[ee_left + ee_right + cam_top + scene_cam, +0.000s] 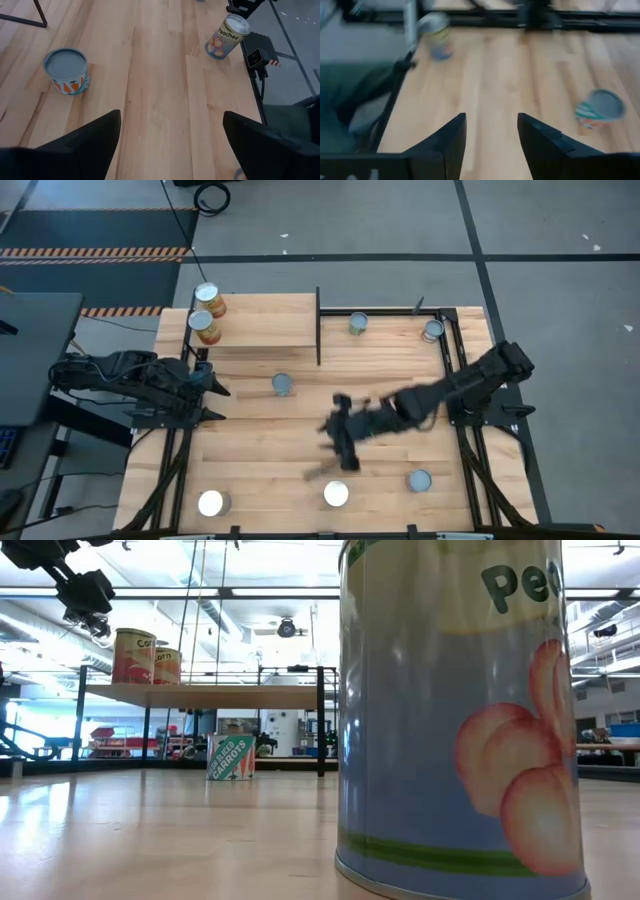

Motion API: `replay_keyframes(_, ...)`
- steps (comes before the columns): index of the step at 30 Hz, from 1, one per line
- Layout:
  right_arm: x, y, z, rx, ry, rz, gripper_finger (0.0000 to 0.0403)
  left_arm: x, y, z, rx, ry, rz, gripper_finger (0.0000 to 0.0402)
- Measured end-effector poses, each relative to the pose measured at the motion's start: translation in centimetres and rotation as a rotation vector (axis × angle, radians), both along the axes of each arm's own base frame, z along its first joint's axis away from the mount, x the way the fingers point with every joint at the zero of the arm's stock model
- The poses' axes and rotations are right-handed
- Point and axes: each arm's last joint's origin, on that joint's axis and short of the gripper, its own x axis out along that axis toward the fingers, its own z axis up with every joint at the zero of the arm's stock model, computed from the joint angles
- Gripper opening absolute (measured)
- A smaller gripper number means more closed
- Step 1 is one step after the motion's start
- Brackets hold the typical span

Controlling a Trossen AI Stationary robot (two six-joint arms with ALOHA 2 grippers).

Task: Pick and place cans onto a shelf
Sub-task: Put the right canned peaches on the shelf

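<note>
Two orange-red cans (207, 313) stand on the shelf (265, 320) at the far left. A blue-teal carrots can (283, 385) stands on its base on the table's middle. My right gripper (335, 435) hovers right of it above the table, open, with nothing between its fingers (491, 120). The carrots can (600, 107) stands off to one side of them. A peaches can (336, 493) stands at the near edge and fills the low view (460, 710). My left gripper (218, 402) waits open at the left, facing the carrots can (66, 70).
Two more cans (358, 323) (432, 330) stand at the far right behind the shelf's black upright edge (318, 325). Others stand near the front edge (418, 480) (211, 502). Bare tabletop (270, 440) lies between the two grippers.
</note>
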Motion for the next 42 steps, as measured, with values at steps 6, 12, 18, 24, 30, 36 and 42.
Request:
replay_keyframes(6,-0.8,4.9,-2.5,-0.092,0.049,0.126,0.0197,0.0,0.0,0.0,0.0,0.0,0.0,0.0357)
replay_keyframes(12,0.0,7.4,-6.3,0.031,0.181,0.296,0.0255,0.2,0.2,0.2,0.054,-0.039,0.036,0.0357)
replay_keyframes(18,0.4,8.4,-8.9,-0.013,0.248,0.441,0.0327,0.5,0.1,0.7,0.047,-0.092,0.043,0.0357)
replay_keyframes(24,0.5,8.5,-9.2,-0.071,0.231,0.487,0.0359,0.7,0.1,1.1,0.038,-0.141,0.045,0.0357)
replay_keyframes(30,0.8,8.5,-9.8,-0.153,0.216,0.513,0.0358,1.0,0.0,1.6,0.028,-0.199,0.046,0.0357)
replay_keyframes(36,1.4,8.6,-10.6,-0.123,0.212,0.531,0.0359,1.0,0.0,1.5,0.028,-0.197,0.046,0.0357)
replay_keyframes(42,1.7,7.9,-11.0,-0.119,0.233,0.483,0.0359,1.0,0.0,1.6,0.026,-0.201,0.044,0.0357)
